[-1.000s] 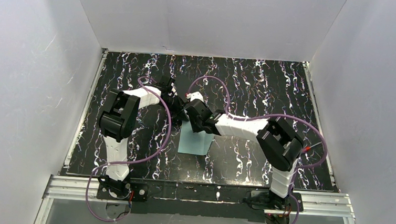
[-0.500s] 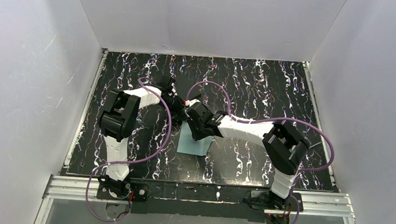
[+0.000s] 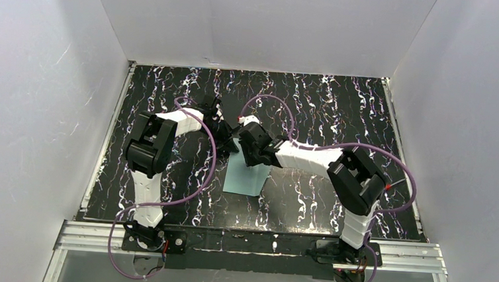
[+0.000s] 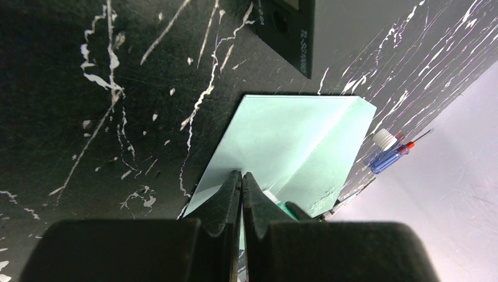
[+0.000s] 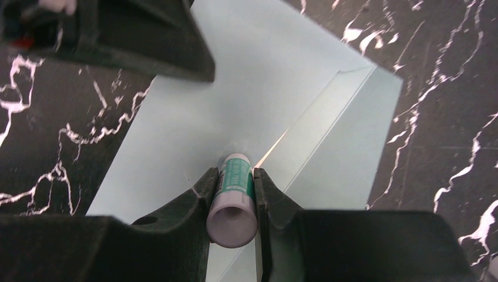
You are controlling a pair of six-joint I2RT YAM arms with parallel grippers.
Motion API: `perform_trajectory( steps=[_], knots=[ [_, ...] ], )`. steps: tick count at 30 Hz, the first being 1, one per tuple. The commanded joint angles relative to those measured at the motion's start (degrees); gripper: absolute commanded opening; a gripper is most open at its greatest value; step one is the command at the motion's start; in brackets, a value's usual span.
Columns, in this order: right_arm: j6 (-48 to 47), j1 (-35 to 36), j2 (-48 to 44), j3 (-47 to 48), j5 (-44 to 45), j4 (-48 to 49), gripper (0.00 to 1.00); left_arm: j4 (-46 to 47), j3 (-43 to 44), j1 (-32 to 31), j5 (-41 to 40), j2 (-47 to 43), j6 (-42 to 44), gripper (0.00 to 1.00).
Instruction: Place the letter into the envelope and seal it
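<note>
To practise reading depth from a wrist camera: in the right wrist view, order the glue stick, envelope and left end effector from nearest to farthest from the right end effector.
1. glue stick: gripped by the right end effector, between its fingers.
2. envelope: lying directly under the stick's tip.
3. left end effector: upper left, over the envelope's edge.

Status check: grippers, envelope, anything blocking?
Left gripper shut, over envelope. Right gripper shut on glue stick, tip on envelope. Letter not in view. Nothing seen blocking.
</note>
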Motion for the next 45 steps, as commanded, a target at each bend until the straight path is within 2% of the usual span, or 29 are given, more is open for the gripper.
perform_trajectory(
  steps=[1, 5, 12, 27, 32, 38, 45],
  knots=[
    [-3.14, -2.49, 5.02, 0.46, 2.18, -5.07, 0.01, -3.91, -2.6, -1.28, -7.64, 5.42, 2.6, 0.0],
    [-4.81, -2.45, 4.59, 2.34, -3.14, -6.1, 0.01, -3.91, -2.26, -1.3, -7.26, 5.38, 2.56, 0.0],
    [-10.91, -2.13, 1.68, -0.2, -13.45, -7.21, 0.01, -3.79, -1.97, -1.3, -7.1, 5.85, 1.31, 0.0],
    [-12.22, -0.1, -1.85, -4.78, -20.86, -4.78, 0.01, -4.96, -0.53, -1.28, -7.32, 6.54, 0.93, 0.0],
    [-11.04, 0.14, -1.63, -4.59, -15.87, -5.07, 0.01, -5.04, -0.86, -1.28, -7.23, 6.16, 1.29, 0.0],
    [-7.55, -0.28, 0.76, -1.81, -0.52, -8.15, 0.01, -5.16, -0.72, -1.3, -6.45, 6.36, 1.88, 0.0],
    [-5.88, -1.15, 2.62, -1.67, 1.48, -4.76, 0.01, -5.45, -0.46, -1.33, -5.93, 5.93, 2.74, 0.0]
  ],
)
